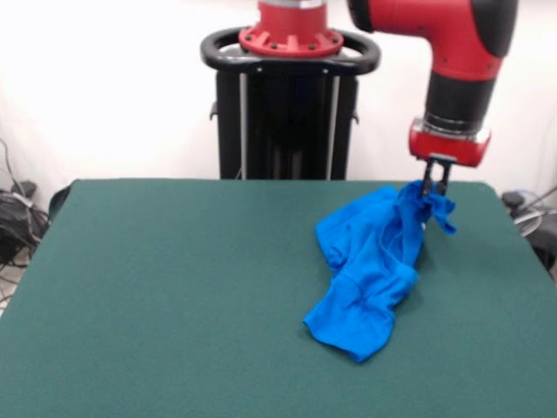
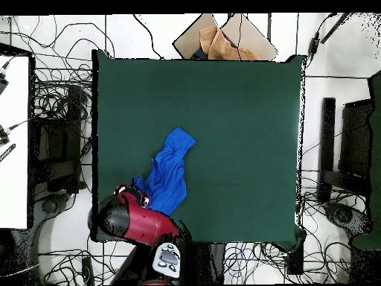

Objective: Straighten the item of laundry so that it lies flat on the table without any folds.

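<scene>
The bright blue T-shirt (image 1: 374,261) lies crumpled and folded on the right part of the dark green table (image 1: 174,296). Its print is hidden. My gripper (image 1: 435,185) is shut on the shirt's far right corner and holds that corner lifted a little above the table, so the cloth hangs from it and trails toward the table's near side. In the overhead view the shirt (image 2: 170,171) stretches as a narrow bunched strip from the arm's red wrist (image 2: 130,205) toward the table's middle; the gripper itself is hidden under the arm there.
The robot's black pedestal (image 1: 287,113) stands behind the table's far edge. A cardboard box (image 2: 223,37) sits off the table's opposite edge in the overhead view. Cables (image 2: 52,112) and equipment lie on the floor around the table.
</scene>
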`<action>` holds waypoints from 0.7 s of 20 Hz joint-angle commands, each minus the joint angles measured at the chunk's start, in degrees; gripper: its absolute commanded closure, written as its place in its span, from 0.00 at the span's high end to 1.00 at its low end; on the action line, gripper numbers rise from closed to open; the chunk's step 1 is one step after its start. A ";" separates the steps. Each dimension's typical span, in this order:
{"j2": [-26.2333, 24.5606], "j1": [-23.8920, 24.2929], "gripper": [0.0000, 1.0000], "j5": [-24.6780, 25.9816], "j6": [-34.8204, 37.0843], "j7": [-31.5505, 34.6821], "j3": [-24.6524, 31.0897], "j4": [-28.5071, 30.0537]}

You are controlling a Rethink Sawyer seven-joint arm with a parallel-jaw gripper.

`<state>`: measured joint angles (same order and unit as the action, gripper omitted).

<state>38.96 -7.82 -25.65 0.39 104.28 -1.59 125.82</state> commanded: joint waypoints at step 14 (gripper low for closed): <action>2.94 -2.78 0.00 -6.26 -0.58 25.60 3.52 4.04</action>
<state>39.99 -7.89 -27.20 -4.08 115.46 0.30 130.62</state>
